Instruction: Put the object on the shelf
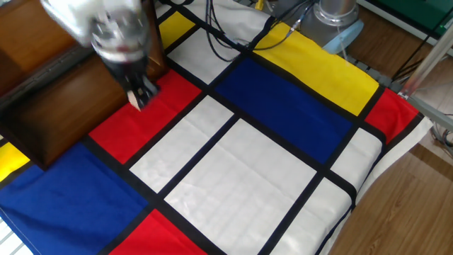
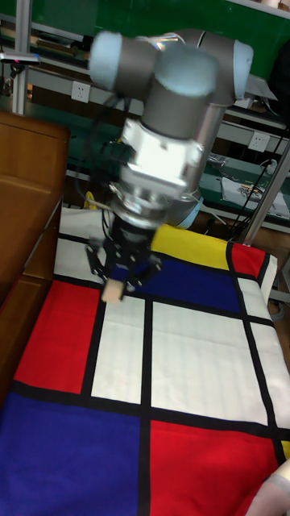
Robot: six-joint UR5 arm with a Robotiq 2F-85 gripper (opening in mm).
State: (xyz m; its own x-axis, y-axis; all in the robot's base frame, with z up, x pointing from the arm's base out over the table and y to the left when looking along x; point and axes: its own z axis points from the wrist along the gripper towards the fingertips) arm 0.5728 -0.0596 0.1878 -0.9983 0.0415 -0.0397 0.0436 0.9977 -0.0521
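Note:
The object, a tiny pale beige cube (image 1: 134,103), hangs between the dark fingertips of my gripper (image 1: 139,98), which is shut on it. Motion blurs the gripper, which is above the red panel and close to the right edge of the shelf (image 1: 56,106). The shelf is a large dark brown wooden unit along the left side. In the tall fixed view the object (image 2: 113,291) sticks out below the gripper (image 2: 118,280), held off the cloth, with the shelf (image 2: 24,218) to its left.
A cloth of red, blue, yellow and white panels (image 1: 283,106) with black stripes covers the table. Black cables (image 1: 233,39) trail over its far side near a silver base (image 1: 333,14). The cloth ends at the right over a wooden floor (image 1: 410,205).

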